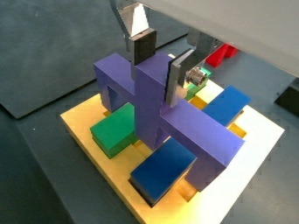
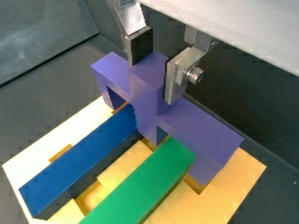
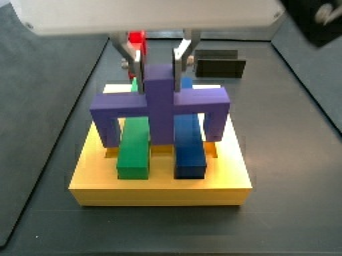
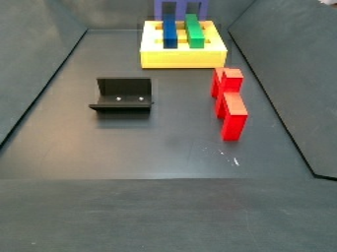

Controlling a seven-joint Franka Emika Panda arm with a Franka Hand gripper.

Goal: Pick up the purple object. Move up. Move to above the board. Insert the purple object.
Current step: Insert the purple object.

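Observation:
The purple object (image 1: 176,122) is held just above the yellow board (image 1: 79,121), its legs over the board and its bar straddling the long green bar (image 1: 114,131) and the long blue bar (image 1: 163,166). My gripper (image 1: 160,79) is above the board, with its fingers on either side of the central post near its top. The jaws are closed on the post in a side view (image 3: 160,70). It also shows in a wrist view (image 2: 156,79), over the purple object (image 2: 176,131). In a side view the board (image 4: 184,57) lies at the far end of the floor.
A red upright block (image 4: 231,98) stands on the floor in front of the board. The dark fixture (image 4: 122,95) stands in mid floor, apart from the board. Dark walls ring the floor.

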